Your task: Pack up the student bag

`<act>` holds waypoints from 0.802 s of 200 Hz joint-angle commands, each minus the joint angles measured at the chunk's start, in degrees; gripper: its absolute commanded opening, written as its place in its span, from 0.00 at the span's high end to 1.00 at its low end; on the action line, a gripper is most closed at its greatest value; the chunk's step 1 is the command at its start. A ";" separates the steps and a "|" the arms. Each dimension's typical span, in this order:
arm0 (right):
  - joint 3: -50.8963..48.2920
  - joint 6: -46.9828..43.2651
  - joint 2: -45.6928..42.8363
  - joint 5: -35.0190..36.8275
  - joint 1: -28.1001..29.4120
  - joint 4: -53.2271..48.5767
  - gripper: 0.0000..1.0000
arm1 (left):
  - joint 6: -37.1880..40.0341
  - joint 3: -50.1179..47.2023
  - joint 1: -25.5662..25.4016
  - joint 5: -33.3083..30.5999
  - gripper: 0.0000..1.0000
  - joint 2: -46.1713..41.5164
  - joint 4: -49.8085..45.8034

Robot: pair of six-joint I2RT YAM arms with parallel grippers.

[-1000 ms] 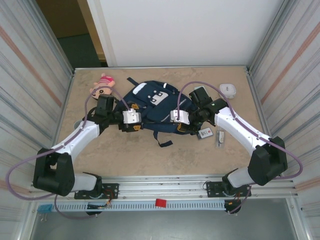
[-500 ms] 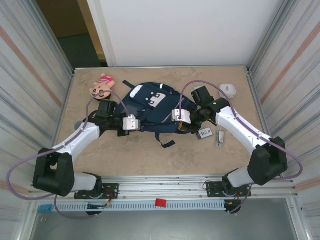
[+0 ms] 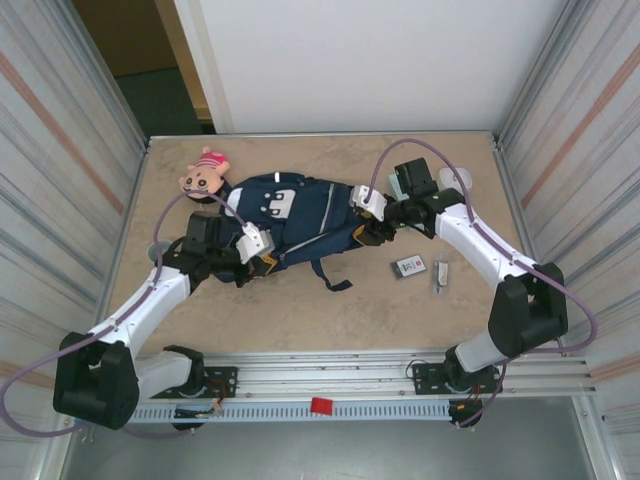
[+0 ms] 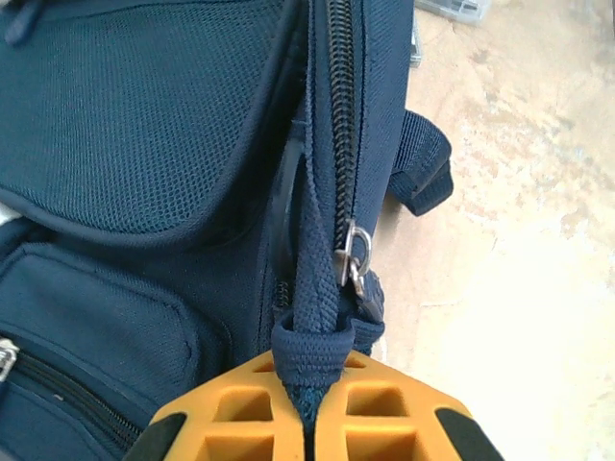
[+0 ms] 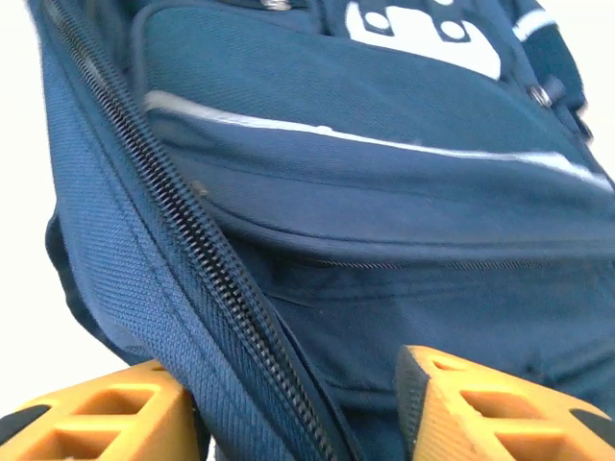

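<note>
The student bag [image 3: 290, 215], navy with white patches, lies on its side across the middle of the table. My left gripper [image 3: 264, 260] is at its near left end. In the left wrist view the orange fingers [image 4: 231, 418] are pressed together on a navy webbing strap [image 4: 312, 317] next to the zipper pull [image 4: 354, 261]. My right gripper [image 3: 360, 228] is at the bag's right end. Its jaws [image 5: 293, 375] stand apart, and the bag's zipper edge [image 5: 202, 250] runs between them, lying against the left finger [image 5: 106, 423].
A pink plush toy [image 3: 205, 172] lies at the back left, touching the bag's corner. A small card box [image 3: 410, 266] and a thin pen-like item [image 3: 439, 275] lie right of the bag. A white round object [image 3: 458, 180] sits behind the right arm. Striped curtains close both sides.
My left gripper has shut on the strap and drawn back to the near left. The bag has swung and slid left with it. My right gripper has opened and moved towards the back right.
</note>
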 commanded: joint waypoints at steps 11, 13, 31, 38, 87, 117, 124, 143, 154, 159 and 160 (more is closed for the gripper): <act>2.33 18.74 -8.53 6.37 0.49 0.20 0.42 | -12.48 5.01 -0.39 4.67 1.00 3.34 -0.82; 2.36 19.57 -8.92 6.83 0.71 0.05 0.42 | -12.75 5.34 -0.38 4.79 1.00 3.60 -1.18; 2.33 28.87 -12.84 13.34 4.55 -2.32 0.43 | -14.72 7.18 -0.39 6.00 1.00 6.02 -2.86; 2.54 31.40 -14.05 16.03 7.26 -4.53 0.43 | -15.30 7.59 -0.38 6.53 1.00 6.68 -3.04; 1.65 64.56 -14.30 31.80 26.07 -7.15 0.53 | -17.20 7.84 -0.40 9.35 1.00 7.91 -2.26; 0.33 80.38 -9.55 34.45 33.05 -0.88 0.58 | -17.47 8.44 -0.39 10.48 1.00 8.35 -2.52; 0.62 82.19 -8.36 35.71 34.49 0.21 0.58 | -17.60 8.51 -0.38 10.77 1.00 8.42 -2.53; 1.99 85.18 -4.11 37.94 37.07 2.40 0.58 | -18.14 8.63 -0.39 11.28 1.00 8.42 -2.34; 3.31 86.04 -1.32 38.71 38.22 2.81 0.58 | -18.24 8.48 -0.34 11.36 1.00 8.30 -2.21; 3.79 86.14 -0.06 39.08 38.67 3.07 0.58 | -18.27 8.50 -0.36 11.51 1.00 8.33 -2.17; 3.92 86.13 0.18 39.12 38.76 3.12 0.58 | -18.31 8.46 -0.34 11.54 1.00 8.36 -2.13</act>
